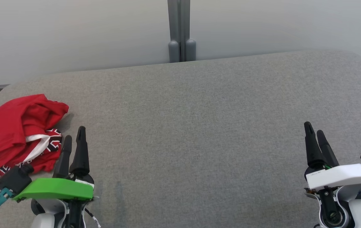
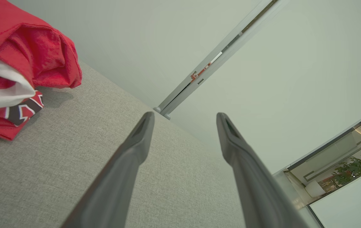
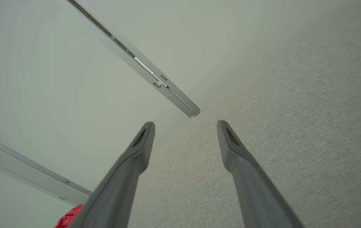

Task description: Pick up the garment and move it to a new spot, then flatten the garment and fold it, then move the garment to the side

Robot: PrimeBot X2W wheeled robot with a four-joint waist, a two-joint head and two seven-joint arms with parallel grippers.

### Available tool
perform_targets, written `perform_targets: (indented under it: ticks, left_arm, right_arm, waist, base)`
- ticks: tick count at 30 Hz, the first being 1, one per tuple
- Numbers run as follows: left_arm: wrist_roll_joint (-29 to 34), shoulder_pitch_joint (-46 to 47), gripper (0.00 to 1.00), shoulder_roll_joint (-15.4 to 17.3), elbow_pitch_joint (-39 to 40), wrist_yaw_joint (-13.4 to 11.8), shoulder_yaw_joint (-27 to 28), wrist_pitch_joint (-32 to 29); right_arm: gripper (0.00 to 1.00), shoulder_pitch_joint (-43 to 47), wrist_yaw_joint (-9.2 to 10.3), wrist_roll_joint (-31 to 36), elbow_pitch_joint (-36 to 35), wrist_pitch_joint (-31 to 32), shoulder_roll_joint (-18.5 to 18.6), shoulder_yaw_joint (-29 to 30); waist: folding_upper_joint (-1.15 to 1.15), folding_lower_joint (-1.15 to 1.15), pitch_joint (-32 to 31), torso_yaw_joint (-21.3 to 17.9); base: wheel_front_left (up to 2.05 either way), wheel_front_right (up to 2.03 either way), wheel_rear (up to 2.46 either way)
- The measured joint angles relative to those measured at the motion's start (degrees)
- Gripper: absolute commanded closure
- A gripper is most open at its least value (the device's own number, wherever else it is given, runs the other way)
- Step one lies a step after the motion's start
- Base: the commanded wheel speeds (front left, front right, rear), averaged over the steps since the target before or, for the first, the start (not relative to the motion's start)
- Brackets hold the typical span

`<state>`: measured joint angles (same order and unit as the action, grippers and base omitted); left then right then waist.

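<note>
The biggest thing is the grey, cloth-covered tabletop (image 1: 199, 126). It reaches from the robot to the pale wall (image 1: 72, 31) behind, where a grey post (image 1: 182, 31) stands at the middle of the far edge. Almost all of this surface is bare. I judge this is useful, because the task needs free space to spread the garment and fold it.

The garment (image 1: 12, 133) is red with white and dark trim. It lies as a crumpled heap at the far left of the tabletop, close to the rounded corner, and part of it runs out of the head view on the left. Its layers are folded over each other, so I cannot tell where a sleeve or a hem is. The left wrist view shows its rolled red edge and a white band resting on the cloth surface.

The left claw (image 1: 74, 133) is just beside the right edge of the heap and does not touch it. Its two dark fingers stand wide apart with nothing between them. Because it is the nearer arm, it is probably the one to make the first grasp, and it would have to turn toward the heap.

The right claw (image 1: 314, 127) is well apart, at the lower right above bare surface, also spread wide and empty. It seems to wait there.

No step of the task looks begun.
</note>
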<state>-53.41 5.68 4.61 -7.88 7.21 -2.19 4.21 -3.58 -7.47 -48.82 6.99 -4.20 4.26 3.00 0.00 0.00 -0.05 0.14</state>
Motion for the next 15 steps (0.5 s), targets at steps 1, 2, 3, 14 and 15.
perform_targets:
  ticks: [1,2,3,14,15]
  left_arm:
    - [1.2,0.0,0.00,0.2,0.1,0.0,-0.2,0.3]
    - [2.3,0.0,0.00,0.3,0.1,0.0,-0.4,0.5]
    - [3.7,0.0,0.00,0.5,0.1,0.0,-0.7,0.7]
    - [14.2,-0.2,0.00,1.3,0.1,0.0,-2.2,2.5]
    - [15.1,-0.2,0.00,1.4,0.0,0.0,-2.2,2.7]
  right_arm:
    - [0.00,0.0,0.00,1.1,0.0,-0.3,0.0,0.0]
    - [0.00,0.0,0.00,2.2,-0.1,-0.5,0.0,0.0]
    - [0.00,0.1,0.00,3.4,-0.2,-0.5,0.0,0.0]
    - [0.00,0.6,0.00,14.1,-1.5,-2.3,0.1,-0.6]
    - [0.00,0.6,0.00,14.9,-1.7,-2.6,0.1,-0.6]
  waist:
    - [0.00,0.00,0.0,0.0]
    - [0.00,0.00,0.0,0.0]
    - [0.00,0.00,0.0,0.0]
    - [0.00,0.00,-0.1,0.1]
    - [0.00,0.00,-0.1,0.1]
  base:
    - [0.00,0.00,0.00]
    - [0.00,0.00,0.00]
    - [0.00,0.00,0.00]
    - [0.00,0.00,0.00]
    - [0.00,0.00,0.00]
